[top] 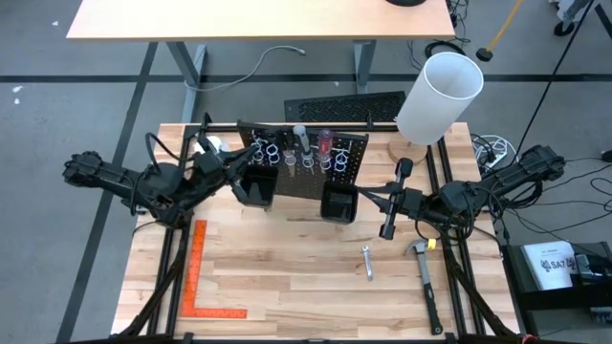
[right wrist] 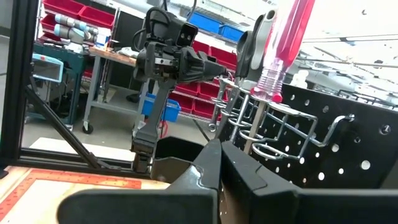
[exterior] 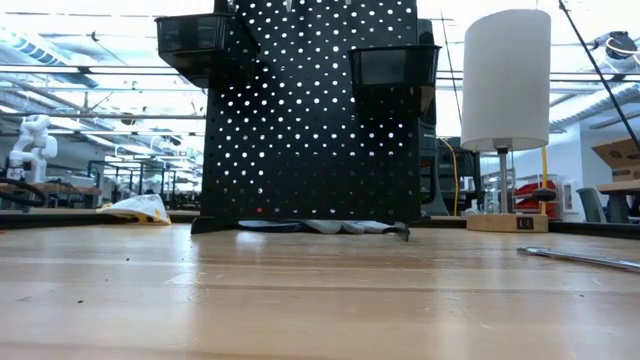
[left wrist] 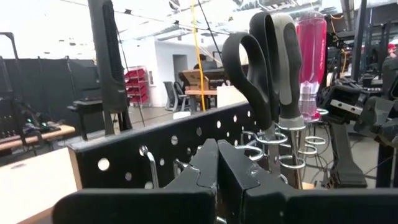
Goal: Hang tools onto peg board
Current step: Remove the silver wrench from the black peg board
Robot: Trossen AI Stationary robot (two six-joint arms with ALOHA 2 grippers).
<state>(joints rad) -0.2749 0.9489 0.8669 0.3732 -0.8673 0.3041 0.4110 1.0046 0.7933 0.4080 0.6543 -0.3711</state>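
Still lying on the table, the small stiff wrench (top: 367,262) is awaiting a mid-shank pinch, both grippers closed and empty.

A robotics lab: red parts bins (right wrist: 205,102) on shelving, workbenches, and a white robot arm (exterior: 28,140) behind.

We see our left gripper (left wrist: 217,163), jaws shut, at the peg board (left wrist: 186,140); scissors (left wrist: 264,68) and a red screwdriver (left wrist: 311,56) stand in its rings (left wrist: 280,146).
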